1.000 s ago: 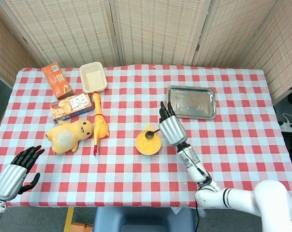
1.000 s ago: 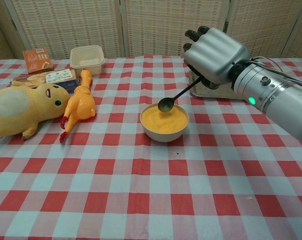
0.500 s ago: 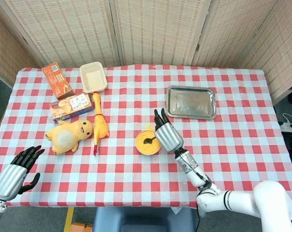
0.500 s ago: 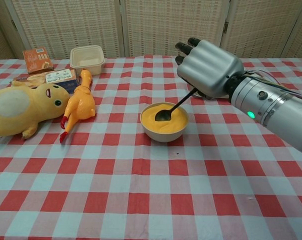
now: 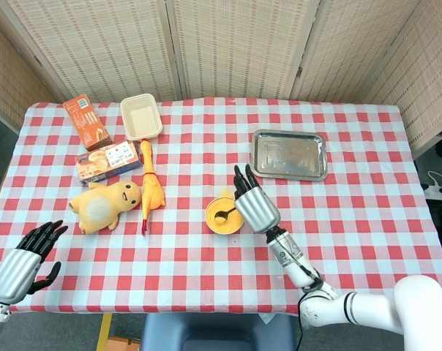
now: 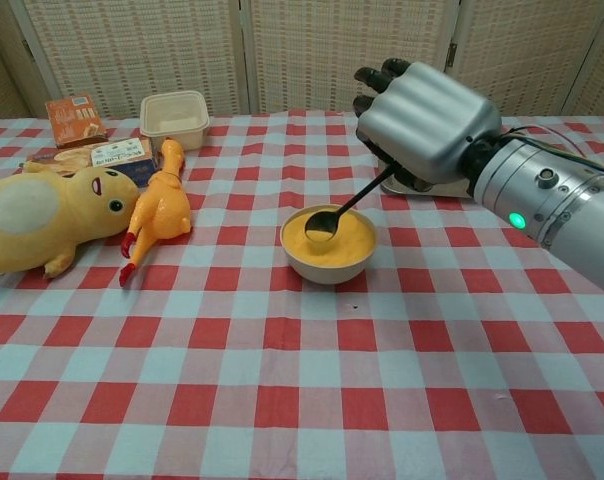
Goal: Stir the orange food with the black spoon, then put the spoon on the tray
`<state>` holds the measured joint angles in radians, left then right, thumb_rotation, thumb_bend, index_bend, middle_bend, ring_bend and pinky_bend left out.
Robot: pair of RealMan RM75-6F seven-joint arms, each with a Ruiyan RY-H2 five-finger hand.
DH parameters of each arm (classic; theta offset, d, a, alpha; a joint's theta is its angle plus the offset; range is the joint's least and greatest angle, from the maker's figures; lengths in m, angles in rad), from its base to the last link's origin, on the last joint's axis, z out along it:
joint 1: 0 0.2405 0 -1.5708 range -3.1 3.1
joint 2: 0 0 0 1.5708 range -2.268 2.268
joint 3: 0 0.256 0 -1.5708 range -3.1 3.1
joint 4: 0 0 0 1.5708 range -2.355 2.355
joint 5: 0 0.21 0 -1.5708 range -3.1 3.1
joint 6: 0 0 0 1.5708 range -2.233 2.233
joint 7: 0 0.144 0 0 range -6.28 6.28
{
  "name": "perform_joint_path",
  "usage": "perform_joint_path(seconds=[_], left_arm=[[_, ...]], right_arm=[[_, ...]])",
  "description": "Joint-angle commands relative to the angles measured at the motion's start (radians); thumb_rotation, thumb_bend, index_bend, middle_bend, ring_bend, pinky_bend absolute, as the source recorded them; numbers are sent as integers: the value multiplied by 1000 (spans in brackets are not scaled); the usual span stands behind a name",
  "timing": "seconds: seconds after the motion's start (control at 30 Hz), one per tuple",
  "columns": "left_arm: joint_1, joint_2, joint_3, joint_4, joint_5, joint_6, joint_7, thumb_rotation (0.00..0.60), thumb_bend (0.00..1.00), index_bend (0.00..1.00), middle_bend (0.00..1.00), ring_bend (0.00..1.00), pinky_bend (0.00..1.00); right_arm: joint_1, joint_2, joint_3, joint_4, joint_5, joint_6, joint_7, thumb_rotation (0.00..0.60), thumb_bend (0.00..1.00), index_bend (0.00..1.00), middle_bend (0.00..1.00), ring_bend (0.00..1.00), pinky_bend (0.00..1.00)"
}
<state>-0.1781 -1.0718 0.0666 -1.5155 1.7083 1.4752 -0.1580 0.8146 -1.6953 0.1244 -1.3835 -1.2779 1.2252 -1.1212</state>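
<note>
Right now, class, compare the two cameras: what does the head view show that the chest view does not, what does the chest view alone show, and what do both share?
Only the head view shows the left hand, open off the table's near left corner, and the whole metal tray.

Only the chest view shows the spoon's handle running up under the right hand, and the green light on that arm.

Both show the bowl of orange food with the black spoon dipped in, the yellow plush dinosaur and the rubber chicken.
</note>
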Motion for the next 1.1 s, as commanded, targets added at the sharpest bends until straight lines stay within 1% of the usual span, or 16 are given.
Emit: perform_joint_path(seconds=[0.03, 0.27, 0.47, 0.63, 0.83, 1.1], left_arm=[[-1, 0, -1, 0, -4, -2, 1, 600, 512, 0, 0, 0, 130], [-4, -2, -3, 3, -10, -11, 2, 600, 511, 0, 0, 0, 130], [-6, -4, -4, 5, -14, -17, 1, 600, 512, 0, 0, 0, 130], [-7, -5, -5, 4, -16, -19, 4, 600, 512, 0, 0, 0, 130], [-7, -6, -5, 2, -17, -21, 8, 600, 511, 0, 0, 0, 130], [-2, -3, -8, -2, -24, -13, 16, 600, 511, 0, 0, 0, 131]], right_arm=[[3, -8, 13, 17, 3, -2, 1, 600, 384, 838, 237, 22, 128], [24, -33, 20, 95, -9, -30, -15, 600, 384, 838, 237, 22, 128], [33, -62, 36, 168, 7, -49, -18, 600, 384, 837, 237, 22, 129], [35, -69, 23, 194, -35, -39, 4, 600, 384, 836, 237, 22, 129], [23, -57, 1, 180, -75, -28, 18, 600, 384, 836, 237, 22, 129], [9, -24, -12, 132, -104, -24, 8, 600, 386, 836, 237, 22, 129]])
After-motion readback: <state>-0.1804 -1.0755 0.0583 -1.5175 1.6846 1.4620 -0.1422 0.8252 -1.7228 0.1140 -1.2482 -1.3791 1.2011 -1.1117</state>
